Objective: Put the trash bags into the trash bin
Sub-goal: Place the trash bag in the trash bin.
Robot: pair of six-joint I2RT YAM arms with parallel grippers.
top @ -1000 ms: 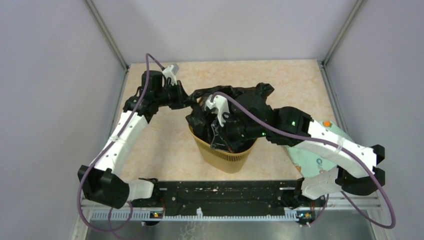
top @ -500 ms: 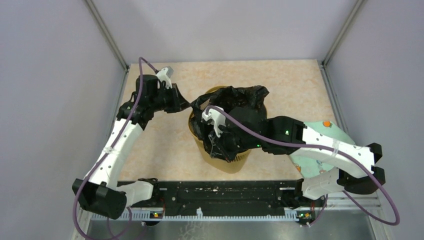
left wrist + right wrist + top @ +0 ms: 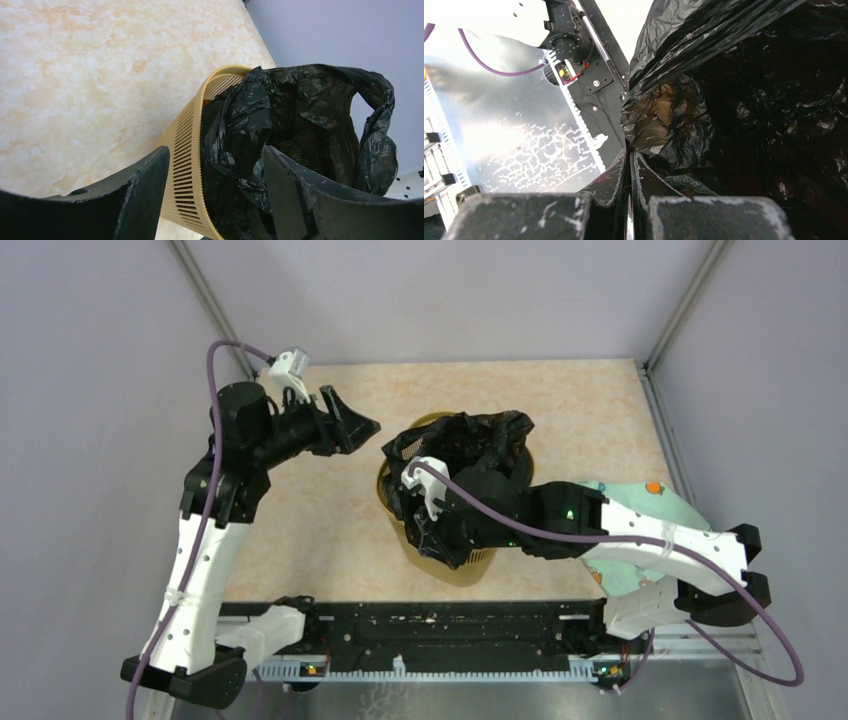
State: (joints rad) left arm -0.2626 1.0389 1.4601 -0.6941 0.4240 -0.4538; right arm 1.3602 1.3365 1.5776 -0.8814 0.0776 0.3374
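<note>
The left gripper (image 3: 352, 428) stands wide open, holding nothing, just left of the bin (image 3: 186, 165) and clear of it. The right gripper (image 3: 629, 165) is pressed shut, tips against the bag (image 3: 300, 115) (whether film is pinched, I cannot tell). The bag sits in the bin, mid-table (image 3: 320, 530) – its mouth bunched above the rim.

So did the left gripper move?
Yes. The left gripper pulled back from the trash bag, toward the far-left corner of the table.
</note>
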